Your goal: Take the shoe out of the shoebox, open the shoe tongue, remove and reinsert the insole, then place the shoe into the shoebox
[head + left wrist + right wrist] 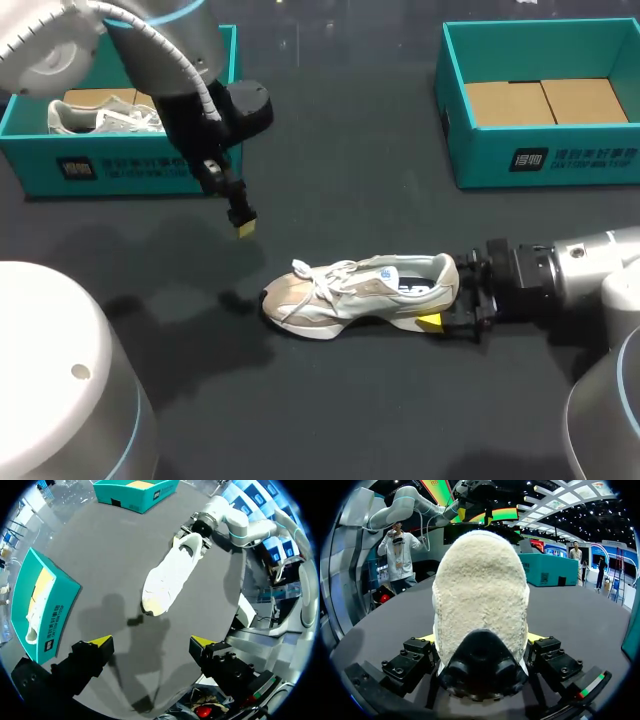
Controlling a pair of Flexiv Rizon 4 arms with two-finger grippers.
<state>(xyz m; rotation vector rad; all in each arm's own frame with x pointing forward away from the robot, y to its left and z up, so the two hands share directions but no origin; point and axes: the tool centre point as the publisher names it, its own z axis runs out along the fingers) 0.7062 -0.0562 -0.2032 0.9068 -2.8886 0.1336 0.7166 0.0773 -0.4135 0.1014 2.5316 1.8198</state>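
A beige and white shoe (350, 290) lies on its sole in the middle of the dark table, toe to the left and laces loose. My right gripper (441, 296) comes in from the right, shut on the shoe's heel with one yellow fingertip (428, 321) showing on the near side. In the right wrist view the fuzzy heel (480, 595) fills the space between the fingers (422, 650). My left gripper (243, 222) hangs open and empty above the table, left of and behind the toe. From the left wrist the shoe (167, 577) lies well ahead of that gripper (150, 645).
A teal shoebox (120, 165) at the back left holds another pale shoe (100, 115). A second teal shoebox (545, 150) at the back right shows only cardboard inside. Bare table lies in front of the shoe.
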